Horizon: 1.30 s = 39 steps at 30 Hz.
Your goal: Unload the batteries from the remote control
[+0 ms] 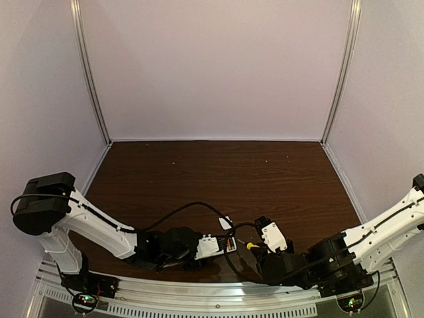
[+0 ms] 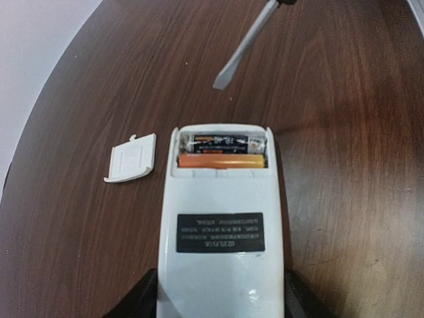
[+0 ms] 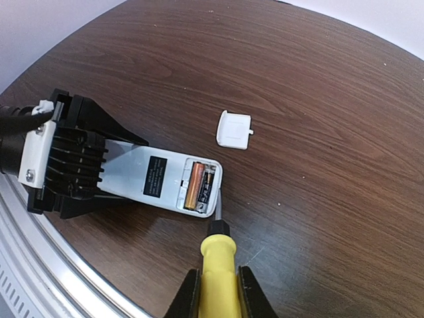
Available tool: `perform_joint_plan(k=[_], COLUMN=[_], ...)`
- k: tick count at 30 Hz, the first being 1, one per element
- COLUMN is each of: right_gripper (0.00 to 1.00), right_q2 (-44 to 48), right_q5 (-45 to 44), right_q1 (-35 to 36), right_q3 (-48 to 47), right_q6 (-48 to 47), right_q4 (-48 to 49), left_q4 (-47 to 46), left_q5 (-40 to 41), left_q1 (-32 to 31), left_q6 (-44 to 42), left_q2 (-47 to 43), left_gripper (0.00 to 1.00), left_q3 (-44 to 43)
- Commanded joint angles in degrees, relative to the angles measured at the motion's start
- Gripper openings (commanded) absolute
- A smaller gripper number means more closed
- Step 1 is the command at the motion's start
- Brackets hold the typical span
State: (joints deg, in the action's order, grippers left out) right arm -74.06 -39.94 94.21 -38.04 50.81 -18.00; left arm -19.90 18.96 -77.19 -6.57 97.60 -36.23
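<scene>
The left pincer grips the remote control by its sides, back face up on the bench. Both batteries sit in the remote's open compartment. The right pincer clamps a yellow-handled screwdriver, its tip close to the remote's battery end. A white cover lies just beside that end.

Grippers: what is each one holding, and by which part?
Left gripper holds the remote control by the sides of its end farthest from the batteries. Right gripper holds the screwdriver by its yellow handle.
</scene>
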Motion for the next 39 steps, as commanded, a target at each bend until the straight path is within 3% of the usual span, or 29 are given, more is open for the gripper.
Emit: perform_joint_plan(k=[1,13,20,28,35,39], right_gripper=[0.00,0.00,0.00,0.00,0.00,0.00], right_q2=[2.2,4.6,9.3,20.1,23.8,26.3], right_q5=[-0.9,3.1,10.5,13.0,12.6,13.1], right_q1=[0.0,-2.5,-8.0,-11.5,-12.8,-12.8], right_q3=[2.6,6.4,7.7,8.6,7.6,7.6], right_q6=[0.8,-2.4,-7.1,-11.1,-12.8,-12.6], right_q4=[2.5,10.5,13.7,12.6,5.3,2.9], left_q4=[-5.2,-7.2,-14.3,-27.8,-54.3,-62.0], left_q5=[4.1,9.7,12.1,15.1,17.2,18.7], left_q1=[-0.7,-1.7,-2.2,-2.8,-5.0,-6.2], left_q6=[-1.8,-3.9,-8.1,-15.0,-25.0,-29.0], left_q2=[1.2,2.8,3.1,6.6,9.8,10.7], left_gripper=[0.00,0.00,0.00,0.00,0.00,0.00], left_q3=[-0.7,-0.5,1.0,3.9,13.0,15.4])
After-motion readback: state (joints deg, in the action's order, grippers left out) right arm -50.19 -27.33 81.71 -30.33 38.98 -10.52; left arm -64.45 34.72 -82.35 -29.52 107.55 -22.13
